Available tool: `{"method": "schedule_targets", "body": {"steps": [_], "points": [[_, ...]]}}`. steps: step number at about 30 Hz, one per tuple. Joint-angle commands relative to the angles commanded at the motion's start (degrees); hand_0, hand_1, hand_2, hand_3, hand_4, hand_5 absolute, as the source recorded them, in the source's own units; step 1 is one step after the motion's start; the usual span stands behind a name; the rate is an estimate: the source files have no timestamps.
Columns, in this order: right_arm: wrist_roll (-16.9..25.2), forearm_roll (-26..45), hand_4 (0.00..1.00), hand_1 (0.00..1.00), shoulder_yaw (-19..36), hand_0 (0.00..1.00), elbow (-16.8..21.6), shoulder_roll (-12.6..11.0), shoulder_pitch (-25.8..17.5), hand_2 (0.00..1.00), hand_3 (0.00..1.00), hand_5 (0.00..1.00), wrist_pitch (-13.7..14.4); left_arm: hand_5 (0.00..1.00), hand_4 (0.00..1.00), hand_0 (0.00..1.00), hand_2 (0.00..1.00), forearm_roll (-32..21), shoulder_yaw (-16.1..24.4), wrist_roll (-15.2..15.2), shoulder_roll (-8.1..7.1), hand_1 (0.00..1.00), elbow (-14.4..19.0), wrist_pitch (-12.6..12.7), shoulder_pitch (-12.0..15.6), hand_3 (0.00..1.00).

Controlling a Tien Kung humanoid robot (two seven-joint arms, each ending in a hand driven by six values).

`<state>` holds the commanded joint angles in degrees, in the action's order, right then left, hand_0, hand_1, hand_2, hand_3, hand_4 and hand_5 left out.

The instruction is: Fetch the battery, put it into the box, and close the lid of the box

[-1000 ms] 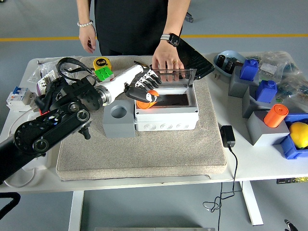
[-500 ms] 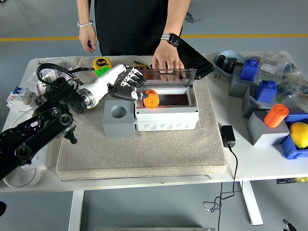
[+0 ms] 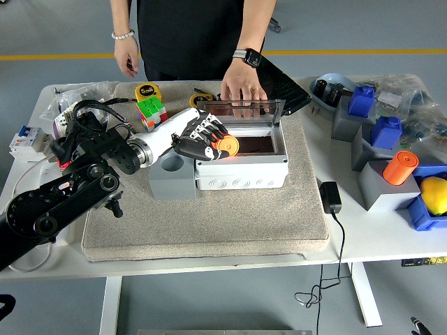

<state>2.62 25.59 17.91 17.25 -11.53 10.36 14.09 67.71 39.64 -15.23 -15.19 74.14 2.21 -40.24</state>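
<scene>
The orange battery [image 3: 225,146] lies at the left end of the open white box [image 3: 241,172], its round end facing up and toward me. My left hand [image 3: 202,139] reaches in from the left over the box's left rim. Its fingers [image 3: 208,134] are loosely bent around the battery's far side, with the thumb on its near side. The clear lid [image 3: 241,109] stands up at the box's far edge, and a person's hand [image 3: 243,89] with a watch rests on its top edge. My right arm is out of view.
A grey block with a round hole [image 3: 171,173] stands against the box's left side, under my forearm. A Rubik's cube [image 3: 151,110] and a yellow tape measure [image 3: 146,90] lie behind it. Grey and blue holders, an orange cylinder [image 3: 399,167] and a charger [image 3: 330,197] fill the right.
Half a second ago my left hand had drawn back left, leaving the battery in the box. It has since moved right again, touching the battery, which sits slightly farther right.
</scene>
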Motion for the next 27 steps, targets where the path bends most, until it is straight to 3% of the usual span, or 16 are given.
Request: {"method": "schedule_targets", "body": {"steps": [5,11,16,23,24,27], "points": [[-0.1,0.1,0.874,0.638,-0.2,0.659,0.0,-0.1,0.0,0.642,0.535,0.439,0.0,0.123,0.871,0.484,0.606,-0.7,-2.1,0.8,3.18,0.61,-2.0,0.5,-2.3,0.58],[-0.1,0.2,0.874,0.638,-0.6,0.66,0.1,-0.1,0.3,0.641,0.535,0.439,0.2,0.117,0.869,0.481,0.606,-2.3,-5.0,2.0,8.34,0.61,-5.9,0.9,-5.8,0.58],[-0.1,0.5,0.874,0.639,-0.7,0.66,0.1,-0.2,0.2,0.641,0.535,0.439,0.2,0.118,0.866,0.487,0.607,-3.1,-3.9,3.1,9.42,0.616,-4.6,1.5,-7.5,0.581],[0.0,0.6,0.875,0.639,-0.8,0.66,0.1,-0.3,0.3,0.641,0.535,0.44,0.2,0.104,0.862,0.521,0.617,-4.1,-0.8,9.2,10.2,0.647,-5.9,3.9,-10.7,0.588],[-0.1,0.7,0.875,0.638,-0.9,0.659,0.1,-0.3,0.4,0.638,0.535,0.44,0.2,0.125,0.874,0.752,0.69,-3.5,-0.5,9.4,10.36,0.762,-6.7,3.8,-11.1,0.636],[-0.1,0.8,0.875,0.638,-1.1,0.659,0.1,-0.3,0.4,0.638,0.535,0.44,0.2,0.125,0.874,0.752,0.69,-1.1,-0.2,10.3,10.65,0.762,-8.9,3.7,-12.1,0.636]]}}
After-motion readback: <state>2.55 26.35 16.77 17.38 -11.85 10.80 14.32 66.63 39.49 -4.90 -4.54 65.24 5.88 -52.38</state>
